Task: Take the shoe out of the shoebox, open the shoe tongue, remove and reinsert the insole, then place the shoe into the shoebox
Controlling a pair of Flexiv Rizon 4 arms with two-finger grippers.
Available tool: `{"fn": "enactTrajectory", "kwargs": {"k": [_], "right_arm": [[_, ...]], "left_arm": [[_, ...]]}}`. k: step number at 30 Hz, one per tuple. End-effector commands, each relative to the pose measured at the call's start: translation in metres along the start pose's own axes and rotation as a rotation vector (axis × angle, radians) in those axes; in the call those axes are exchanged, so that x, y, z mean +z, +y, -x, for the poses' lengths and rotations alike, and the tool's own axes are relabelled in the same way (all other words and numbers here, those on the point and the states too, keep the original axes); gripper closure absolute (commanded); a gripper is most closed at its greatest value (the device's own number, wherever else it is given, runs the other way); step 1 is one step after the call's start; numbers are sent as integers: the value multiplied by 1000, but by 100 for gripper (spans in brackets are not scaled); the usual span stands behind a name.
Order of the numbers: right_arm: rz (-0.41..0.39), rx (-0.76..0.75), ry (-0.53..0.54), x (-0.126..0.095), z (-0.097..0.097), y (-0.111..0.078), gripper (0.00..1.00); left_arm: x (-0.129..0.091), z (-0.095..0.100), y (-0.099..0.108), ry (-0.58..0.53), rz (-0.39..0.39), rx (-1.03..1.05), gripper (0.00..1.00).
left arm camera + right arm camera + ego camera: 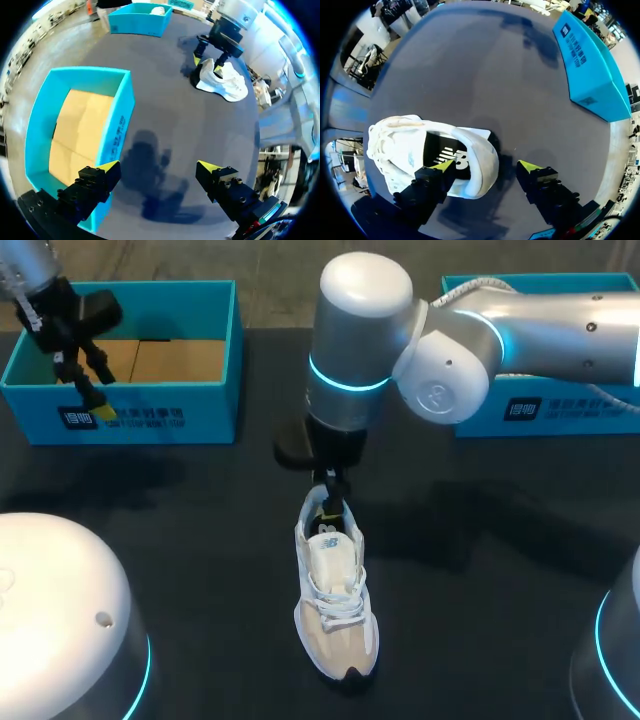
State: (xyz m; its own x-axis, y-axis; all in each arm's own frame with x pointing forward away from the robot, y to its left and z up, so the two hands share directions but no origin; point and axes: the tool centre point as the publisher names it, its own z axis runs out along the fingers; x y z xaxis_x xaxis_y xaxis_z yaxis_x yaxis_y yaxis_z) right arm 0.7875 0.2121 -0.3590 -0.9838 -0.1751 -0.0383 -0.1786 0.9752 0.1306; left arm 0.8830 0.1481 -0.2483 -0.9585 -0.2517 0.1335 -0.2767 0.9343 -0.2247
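Head view showed the black table (200,570) with a blue shoebox (130,420) at its far left and a second box (560,412) at its far right, and the white shoe (335,605) stood on the table between them, outside both, toe toward the robot. The right gripper (484,167) was spread at the heel, one finger over the insole (437,147), the other outside. The left gripper (157,167) hung spread over the blue shoebox's near wall.
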Motion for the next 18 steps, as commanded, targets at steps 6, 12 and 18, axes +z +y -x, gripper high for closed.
{"fn": "enactTrajectory", "kwargs": {"k": [6, 12, 18], "right_arm": [[17, -8, 9, 11, 9, 3, 43], [11, -14, 13, 17, 16, 6, 94], [16, -14, 16, 20, 13, 6, 100]], "left_arm": [[-4, 2, 11, -25, -3, -166, 0], [-4, 2, 12, -30, 3, -179, 0], [-4, 2, 12, -30, 3, -179, 0]]}}
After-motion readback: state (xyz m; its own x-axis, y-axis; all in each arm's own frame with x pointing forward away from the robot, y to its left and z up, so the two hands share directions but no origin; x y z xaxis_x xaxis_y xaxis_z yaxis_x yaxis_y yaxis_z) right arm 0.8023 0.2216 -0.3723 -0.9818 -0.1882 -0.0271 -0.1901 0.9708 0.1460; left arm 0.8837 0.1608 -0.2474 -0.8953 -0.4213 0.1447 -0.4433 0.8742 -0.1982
